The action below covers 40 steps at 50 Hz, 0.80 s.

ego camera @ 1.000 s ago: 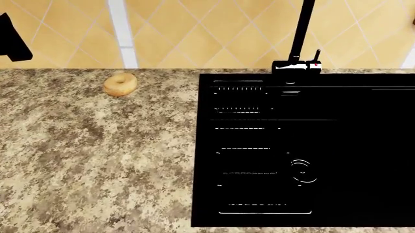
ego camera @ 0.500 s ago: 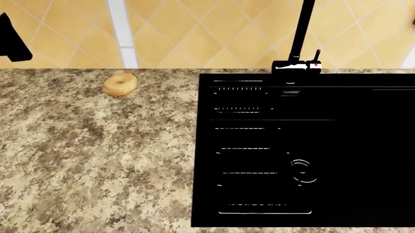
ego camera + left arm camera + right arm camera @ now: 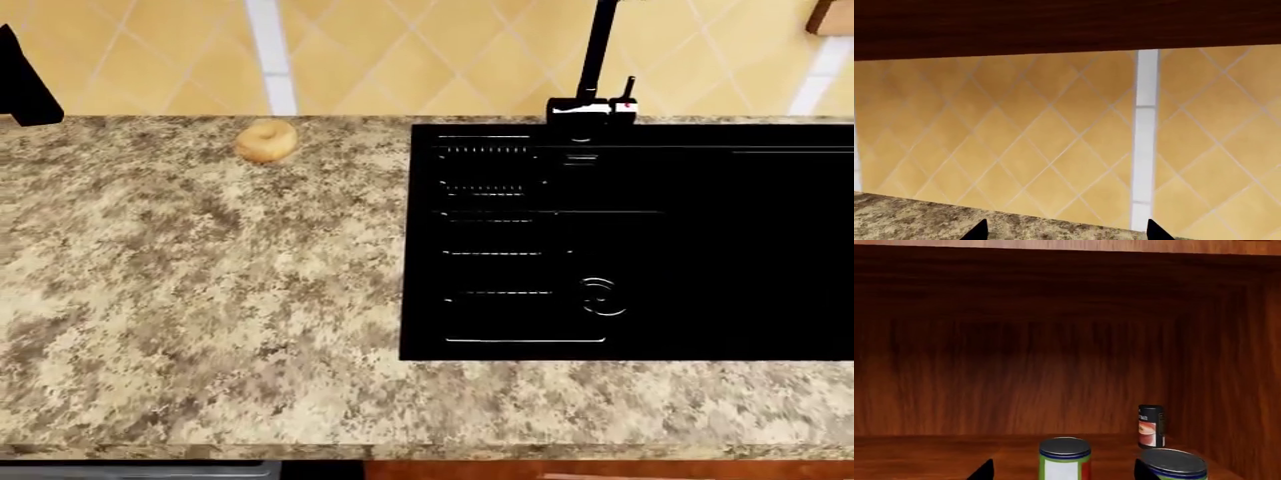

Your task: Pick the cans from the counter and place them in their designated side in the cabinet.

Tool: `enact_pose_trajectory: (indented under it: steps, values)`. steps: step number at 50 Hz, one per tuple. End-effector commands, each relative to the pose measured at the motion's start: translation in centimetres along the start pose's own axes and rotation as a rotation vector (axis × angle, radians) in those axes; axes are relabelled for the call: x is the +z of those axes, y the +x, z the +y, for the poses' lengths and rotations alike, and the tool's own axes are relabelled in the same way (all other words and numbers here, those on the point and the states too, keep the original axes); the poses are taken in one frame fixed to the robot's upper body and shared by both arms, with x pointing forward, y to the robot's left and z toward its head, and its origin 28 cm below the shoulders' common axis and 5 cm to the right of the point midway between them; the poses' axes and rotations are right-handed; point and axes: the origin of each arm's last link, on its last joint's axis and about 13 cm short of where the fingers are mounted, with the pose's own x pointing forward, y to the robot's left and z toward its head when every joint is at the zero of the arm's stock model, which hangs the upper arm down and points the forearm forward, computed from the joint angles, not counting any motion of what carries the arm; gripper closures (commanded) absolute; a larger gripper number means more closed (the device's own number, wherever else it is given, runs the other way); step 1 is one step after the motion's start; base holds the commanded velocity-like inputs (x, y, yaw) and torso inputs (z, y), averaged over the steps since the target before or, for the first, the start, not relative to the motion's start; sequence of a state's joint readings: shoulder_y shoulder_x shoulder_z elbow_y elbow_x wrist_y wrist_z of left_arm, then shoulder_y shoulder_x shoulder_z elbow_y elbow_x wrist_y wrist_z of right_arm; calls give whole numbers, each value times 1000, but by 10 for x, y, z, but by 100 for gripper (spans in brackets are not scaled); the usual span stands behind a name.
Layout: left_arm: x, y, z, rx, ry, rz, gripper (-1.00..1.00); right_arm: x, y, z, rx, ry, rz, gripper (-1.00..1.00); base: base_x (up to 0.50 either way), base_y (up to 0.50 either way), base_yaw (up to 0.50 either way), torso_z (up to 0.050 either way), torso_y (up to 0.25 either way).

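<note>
Since a second ago the head view has pulled back, so the speckled granite counter now shows its near edge, with the bagel far left and the black sink right. Inside the wooden cabinet stand two silver-topped cans and a small dark tin far right. Both arms are raised; the right gripper faces the cabinet with tips spread apart, and the left gripper, tips likewise parted, faces the tiled wall.

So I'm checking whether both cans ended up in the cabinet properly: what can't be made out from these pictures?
- Right wrist view: the near can and the right can are cut off by the frame's lower edge, so their bases and labels are partly missing.
- Small dark can at the back: label too small to read.
- Right pincer: only its tips show, and whether it touches the near can is unclear.
- Head view: the cabinet is out of frame, with the counter, bagel, sink and tiled wall visible.
</note>
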<state>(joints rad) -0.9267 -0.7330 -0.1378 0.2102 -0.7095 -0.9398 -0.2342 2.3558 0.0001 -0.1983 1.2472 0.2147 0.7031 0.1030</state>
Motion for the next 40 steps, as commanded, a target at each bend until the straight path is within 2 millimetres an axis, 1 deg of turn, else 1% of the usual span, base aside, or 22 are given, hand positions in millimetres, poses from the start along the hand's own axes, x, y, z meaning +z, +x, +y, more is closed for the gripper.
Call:
enact_pose_trajectory:
  steps: [1,20,40]
  values:
    - [0,0,0,1,-2,-2,-100,0,0,0,3,-5,-3,-100,-344,0,0,0,0]
    - [0,-1,-3,-6,0,-8,-100,1,0,0,36,-7,-11,-100,-322,0,0,0,0]
    - [0,-3,-10,-36,-6,-15,-100,1,1,-2,111,-44,-28,-100,0,0,0,0,0]
